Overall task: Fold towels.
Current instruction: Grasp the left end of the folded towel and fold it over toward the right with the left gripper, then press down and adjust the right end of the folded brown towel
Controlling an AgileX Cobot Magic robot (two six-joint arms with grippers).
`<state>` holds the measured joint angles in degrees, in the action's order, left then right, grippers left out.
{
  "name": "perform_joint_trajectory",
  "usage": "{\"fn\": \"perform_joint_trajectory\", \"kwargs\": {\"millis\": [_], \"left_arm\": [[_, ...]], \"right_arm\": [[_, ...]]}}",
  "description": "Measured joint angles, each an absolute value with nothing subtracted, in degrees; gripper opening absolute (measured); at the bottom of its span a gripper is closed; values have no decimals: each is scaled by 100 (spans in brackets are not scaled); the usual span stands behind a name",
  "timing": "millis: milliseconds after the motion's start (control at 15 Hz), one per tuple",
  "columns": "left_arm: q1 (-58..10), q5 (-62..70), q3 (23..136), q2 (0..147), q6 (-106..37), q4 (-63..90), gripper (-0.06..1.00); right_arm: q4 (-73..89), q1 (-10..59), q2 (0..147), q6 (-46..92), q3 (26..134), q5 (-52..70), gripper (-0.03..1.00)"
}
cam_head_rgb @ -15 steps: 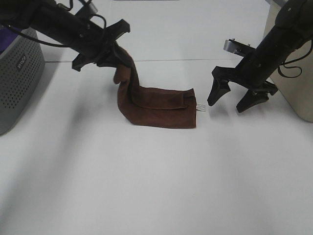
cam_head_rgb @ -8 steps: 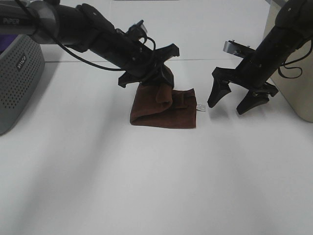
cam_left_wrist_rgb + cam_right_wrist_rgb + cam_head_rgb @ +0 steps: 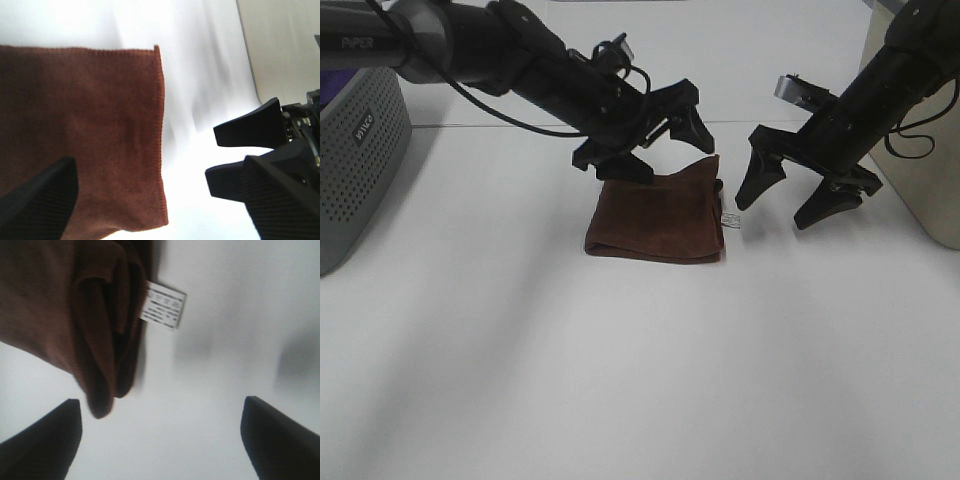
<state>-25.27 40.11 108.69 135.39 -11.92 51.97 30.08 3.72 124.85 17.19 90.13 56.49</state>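
Reddish-brown terry towel (image 3: 655,215) lies folded square (white tag (image 3: 729,219) showing).

grey basket (image 3: 358,170), white table (image 3: 620,380), beige bin (image 3: 932,195)

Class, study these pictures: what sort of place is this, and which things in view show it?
Likely a robotics lab bench, not a home: the left gripper and right gripper on black arms hang over a white table with a folded brown towel and a grey perforated basket.
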Motion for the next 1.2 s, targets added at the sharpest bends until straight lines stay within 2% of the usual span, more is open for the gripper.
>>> {"fn": "perform_joint_trajectory", "kwargs": {"millis": [333,600,867,1200], "left_arm": [[-1564,4670,11138,13109,-1169,3890,81],[-1140,4939,11138,13109,-1008,3633,81],[-1146,5099,11138,13109,-968,3592,81],[-1146,5208,11138,13109,-951,3587,81]], "right_arm": [[5369,550,12278,3174,9013,5718,81],[6400,985,12720,3799,9093,5076,81],[6457,928,13562,3822,9694,4830,81],[5678,521,13654,3134,9746,4681,80]]}}
